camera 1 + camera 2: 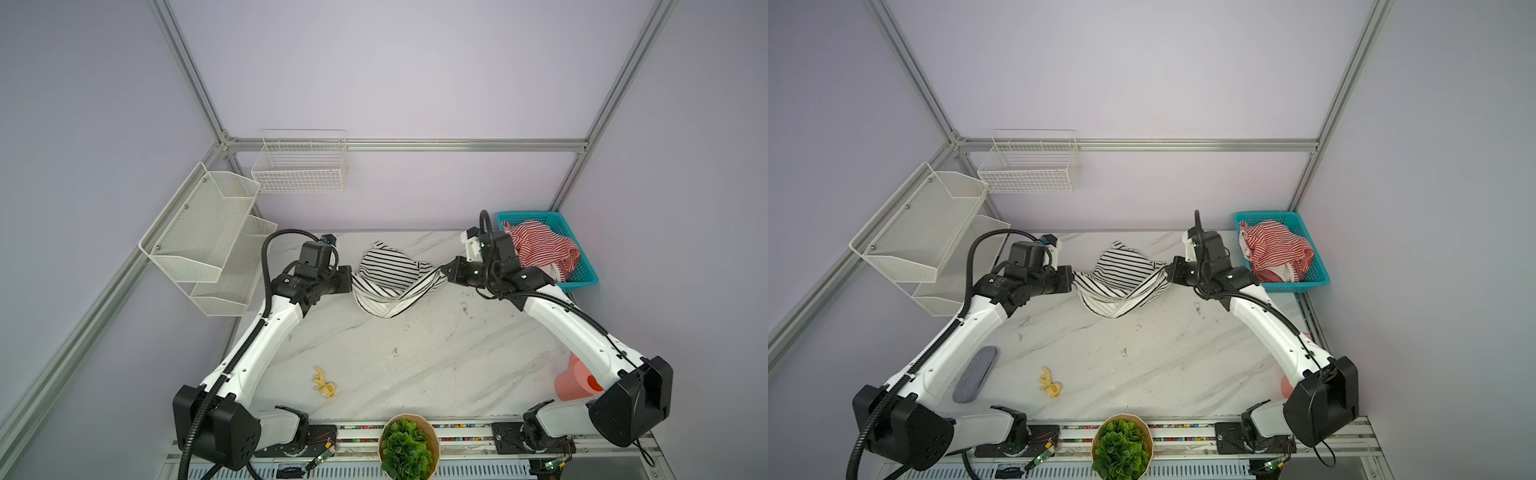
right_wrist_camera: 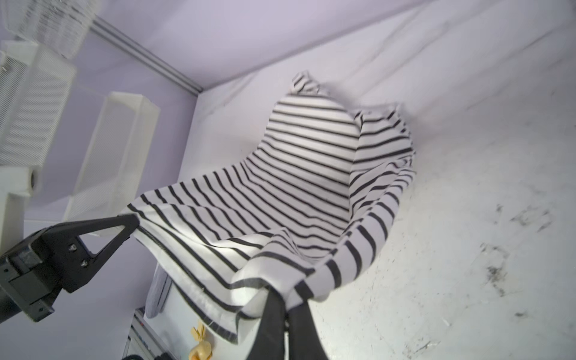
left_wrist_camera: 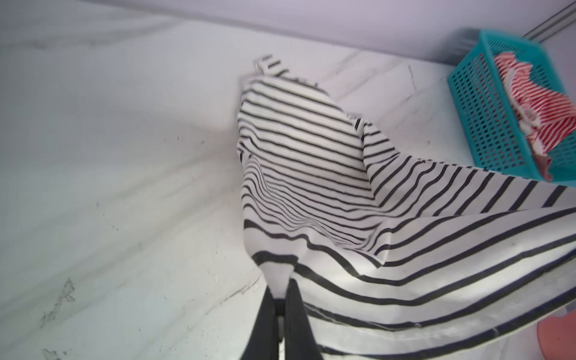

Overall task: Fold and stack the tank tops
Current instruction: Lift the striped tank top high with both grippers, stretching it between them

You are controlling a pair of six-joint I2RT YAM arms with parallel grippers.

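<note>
Black-and-white top (image 1: 388, 276) sags between left gripper (image 1: 352, 278) and right gripper (image 1: 443, 269), both clenched on seemingly its hem, stretched crosswise

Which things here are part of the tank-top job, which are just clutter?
Job: black-and-white striped tank top, gripped by left tool and right tool; red-and-white striped tank top in teal basket.
Clutter: yellow toy, potted plant, pink object, wire basket, mesh shelf.
</note>
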